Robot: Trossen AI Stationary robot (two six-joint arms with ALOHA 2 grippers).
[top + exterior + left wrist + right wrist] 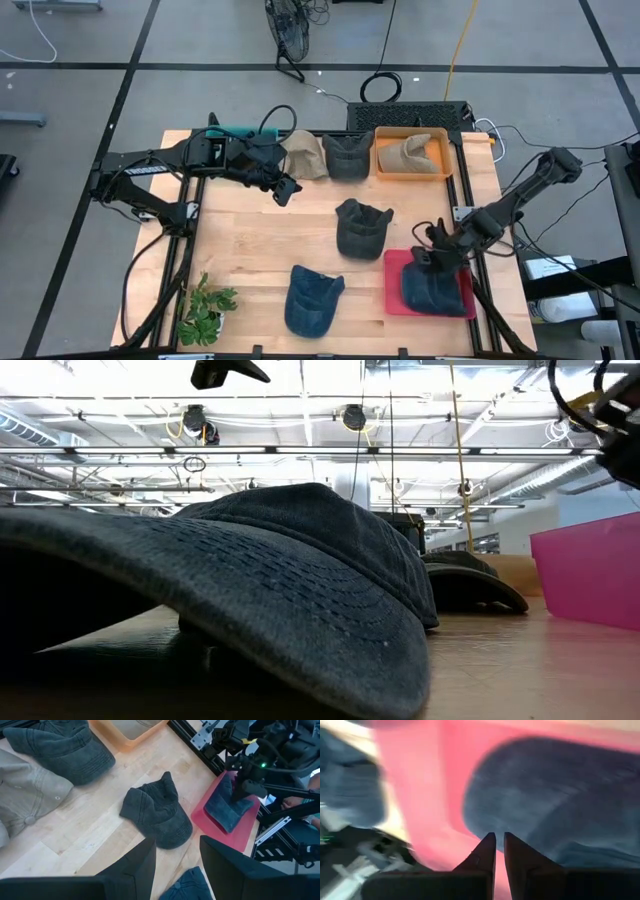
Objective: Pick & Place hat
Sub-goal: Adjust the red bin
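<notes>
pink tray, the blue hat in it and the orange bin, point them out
pink tray [394, 268], high view, bare left edge
blue hat [432, 290], high view, crown
orange bin [381, 160], high view, left rim

Blue hat [436, 288] in pink tray [392, 298]

- The dark grey cap [361, 228] lies in the middle of the table [250, 235], with bare wood open on its left side.
- Behind that cap, a tan hat [305, 155], a second dark cap [347, 157] and the orange tray [411, 154] line the far edge closely.
- Right of that cap, the red tray [393, 285] holds a blue cap [436, 290], with the right gripper [428, 260] over it.
- In front of that cap lies a denim cap [311, 298]; a plant [205, 310] fills the near left corner.
</notes>
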